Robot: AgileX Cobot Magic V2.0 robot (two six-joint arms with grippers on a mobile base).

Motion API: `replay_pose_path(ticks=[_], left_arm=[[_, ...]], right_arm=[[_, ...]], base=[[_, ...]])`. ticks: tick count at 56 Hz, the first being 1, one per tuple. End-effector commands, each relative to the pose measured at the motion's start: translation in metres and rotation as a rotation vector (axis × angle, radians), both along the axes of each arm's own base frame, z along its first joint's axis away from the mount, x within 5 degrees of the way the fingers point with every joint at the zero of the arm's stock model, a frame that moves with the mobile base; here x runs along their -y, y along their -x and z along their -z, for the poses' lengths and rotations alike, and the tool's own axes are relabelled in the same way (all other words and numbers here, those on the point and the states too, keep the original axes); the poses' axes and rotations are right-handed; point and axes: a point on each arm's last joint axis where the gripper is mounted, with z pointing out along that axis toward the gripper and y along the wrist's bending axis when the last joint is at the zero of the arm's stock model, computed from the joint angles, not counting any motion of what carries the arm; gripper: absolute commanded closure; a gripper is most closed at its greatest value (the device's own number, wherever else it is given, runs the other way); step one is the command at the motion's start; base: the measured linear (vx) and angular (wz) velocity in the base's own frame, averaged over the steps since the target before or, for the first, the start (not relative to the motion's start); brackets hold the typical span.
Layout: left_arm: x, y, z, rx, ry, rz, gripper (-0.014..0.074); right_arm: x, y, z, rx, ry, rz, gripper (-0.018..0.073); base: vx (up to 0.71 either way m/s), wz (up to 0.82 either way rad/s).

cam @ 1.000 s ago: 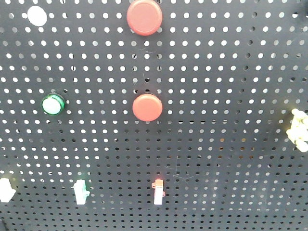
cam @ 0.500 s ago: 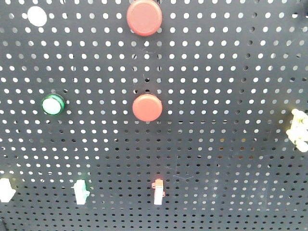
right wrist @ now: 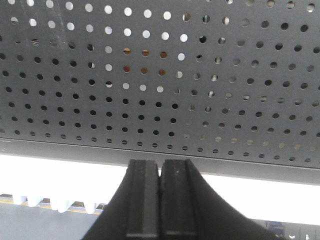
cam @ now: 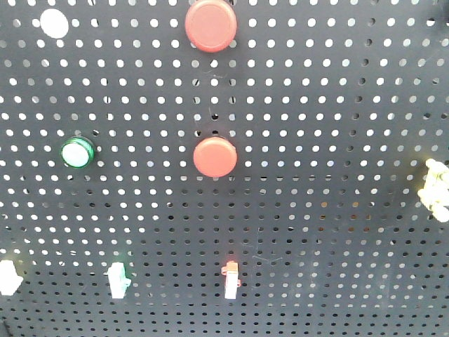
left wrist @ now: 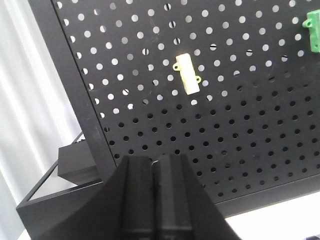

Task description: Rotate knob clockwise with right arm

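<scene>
- The right gripper (right wrist: pixel 159 200) fills the bottom of the right wrist view, its two dark fingers pressed flat together with only a thin seam between them and nothing held.
- It points up toward the lower edge of the black pegboard (right wrist: pixel 165 85), apart from it, with a bright strip showing below the board's bottom rail on either side of the fingers.
- The left gripper (left wrist: pixel 159 195) sits likewise at the bottom of the left wrist view, its fingers closed against each other and empty.
- It aims at the board's lower left corner, beside the black frame post (left wrist: pixel 75 90) and short of the surface.
- Past the left gripper a small yellow clip (left wrist: pixel 186 73) is fixed to the board, tilted, and a green clip (left wrist: pixel 313 32) shows at the top right edge.
- In the front view neither arm appears; only the board's face is seen.
- Low on the board sit a white and red switch (cam: pixel 231 279), a white and green switch (cam: pixel 117 279) and a white piece (cam: pixel 6 276) at the left edge.
- Mid-height holds a red round knob (cam: pixel 215 156), a green round button (cam: pixel 76 152) to its left, and a pale yellow part (cam: pixel 436 189) at the right edge.
- Highest are a larger red round button (cam: pixel 210 24) and a white disc (cam: pixel 54 23).
- I cannot tell for certain which round piece is the one to be turned.
</scene>
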Motion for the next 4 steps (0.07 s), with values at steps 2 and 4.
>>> replay_pose_path(ticks=[2,4], left_arm=[[0.0007,0.0007,0.0033,0.058,0.014,0.013,0.0603],[0.0007,0.0007,0.0033,0.058,0.014,0.013,0.0603]], right_arm=[[0.0006,0.0003,-0.0053,0.085,0.007,0.006,0.0567],[0.0006,0.0003,-0.0053,0.084,0.007,0.006,0.0567]], base=[[0.00,0.00],[0.00,0.00]])
